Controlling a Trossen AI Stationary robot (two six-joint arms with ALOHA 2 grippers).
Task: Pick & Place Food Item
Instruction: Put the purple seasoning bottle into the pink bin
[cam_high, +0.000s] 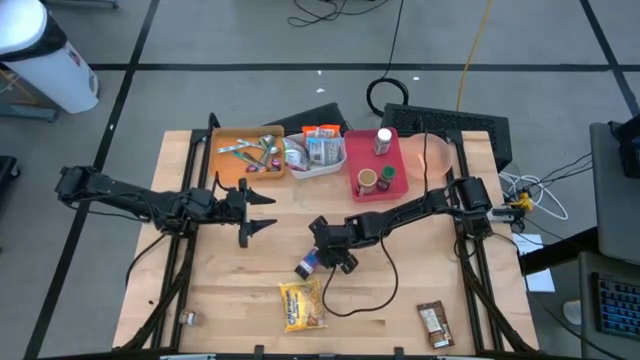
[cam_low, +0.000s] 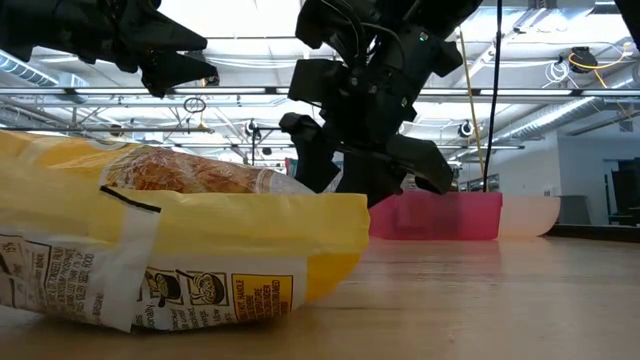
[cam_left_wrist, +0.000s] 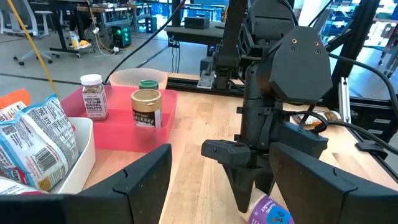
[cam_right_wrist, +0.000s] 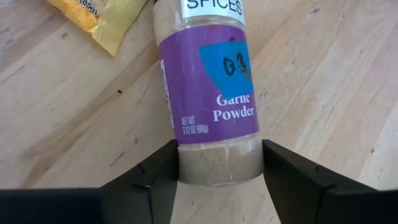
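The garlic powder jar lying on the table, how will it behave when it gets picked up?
The garlic powder jar looks rigid, so it likely won't deform between the right pincer fingers. Lying on its round side, it may roll if nudged. Its smooth wall could slip.

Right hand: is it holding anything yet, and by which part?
The right hand has its fingers against both sides of the garlic powder jar at its bottom end, the jar lying on the table. Whether the hold is firm cannot be told.
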